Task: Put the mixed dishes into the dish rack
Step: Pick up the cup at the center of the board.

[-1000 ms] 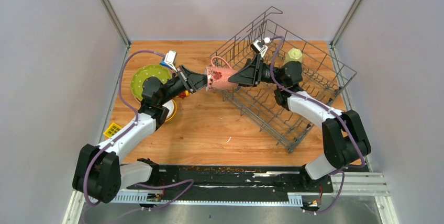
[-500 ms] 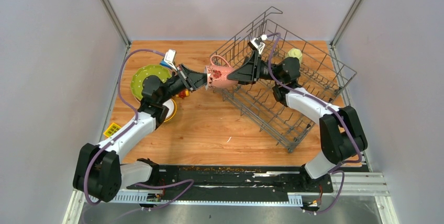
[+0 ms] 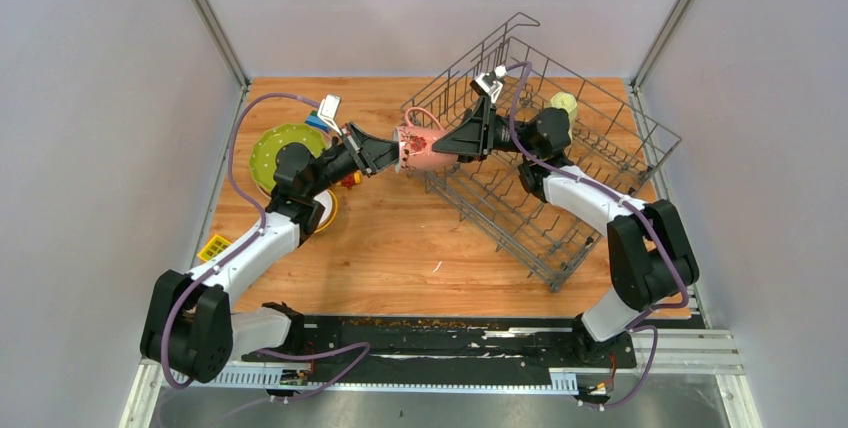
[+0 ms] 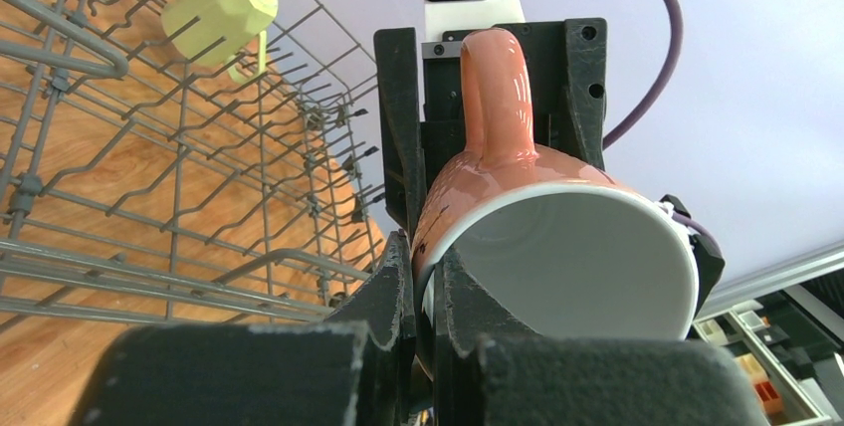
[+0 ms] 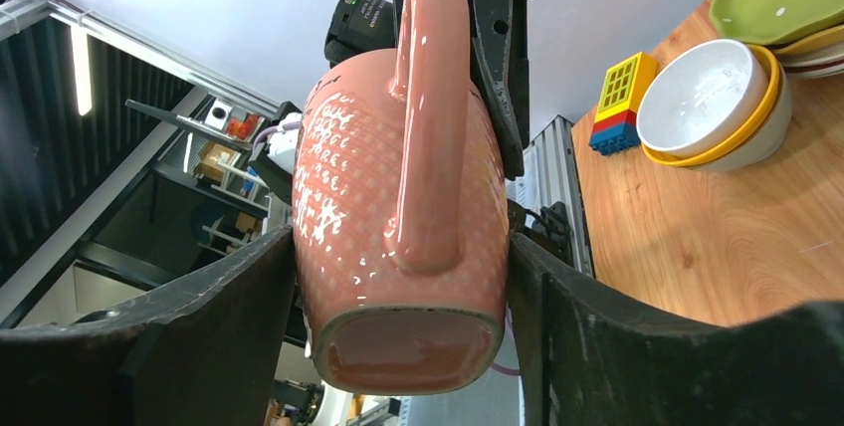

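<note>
The step in hand looks like a handover of the pink mug (image 3: 420, 148), held in the air in the upper middle of the top view, beside the left edge of the dish rack (image 3: 520, 228). The left gripper (image 3: 396, 155) is clamped on its rim. The right gripper (image 3: 443, 147) straddles its body, but it is not clear if it presses. Next, one must probably hold firmly before the other lets go.

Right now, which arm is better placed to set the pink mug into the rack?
Right. The right hand flanks the pink mug, reaching across the dish rack; the left hand pinches its rim from outside the rack.
</note>
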